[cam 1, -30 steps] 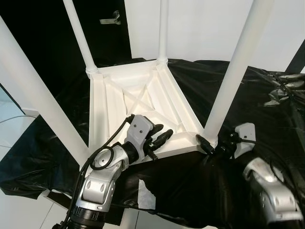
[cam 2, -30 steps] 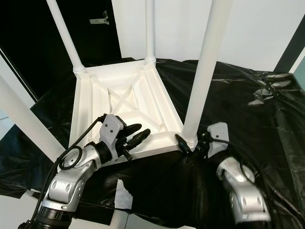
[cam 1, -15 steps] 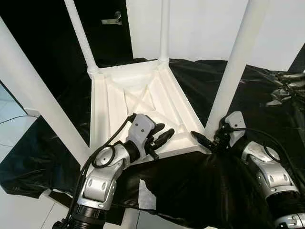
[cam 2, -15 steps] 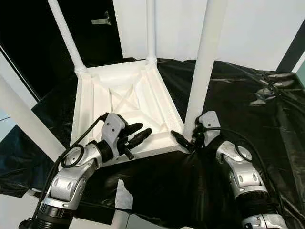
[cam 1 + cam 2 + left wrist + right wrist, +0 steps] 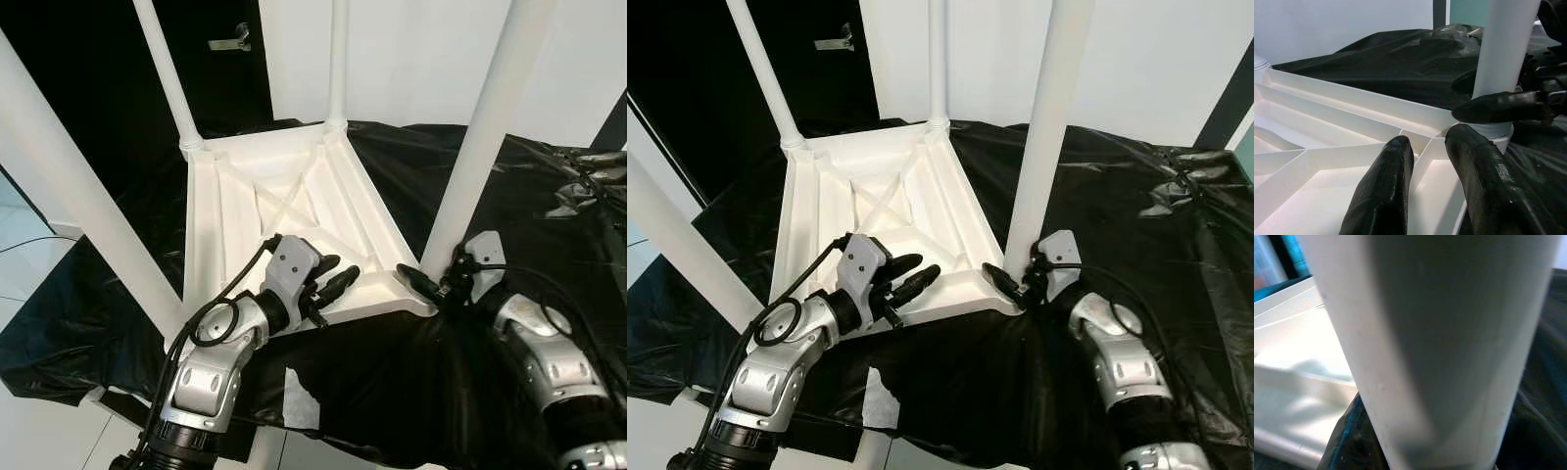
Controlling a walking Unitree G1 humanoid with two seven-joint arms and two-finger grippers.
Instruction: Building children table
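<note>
Your white table top (image 5: 284,211) lies upside down on the black sheet (image 5: 411,382), ribbed underside up. Four white legs stand in its corners: far-left leg (image 5: 167,78), far-right leg (image 5: 338,59), near-left leg (image 5: 78,196), near-right leg (image 5: 485,137). So judged from that, leg fitting looks mostly done. What's left is probably tightening the last one and flipping the table upright.

Taking the near-right leg as the landmark:
- Your right gripper (image 5: 436,286) is at the foot of this leg, right at the socket collar. The left wrist view shows one black finger (image 5: 1498,106) lying across the front of the leg and another dark finger behind it, so the jaws straddle the leg. The right wrist view has the leg pressed up close. I read this as clamped on the leg, likely to twist or seat it.
- Your left gripper (image 5: 328,284) sits well to the left of this leg, over the near rim of the table top, fingers (image 5: 1383,196) apart and holding nothing, tips resting just above a rib.
- A torn patch of white (image 5: 299,392) shows through the sheet, below and left of the leg.

Whether this leg is fully seated in its socket can't be told from here.
</note>
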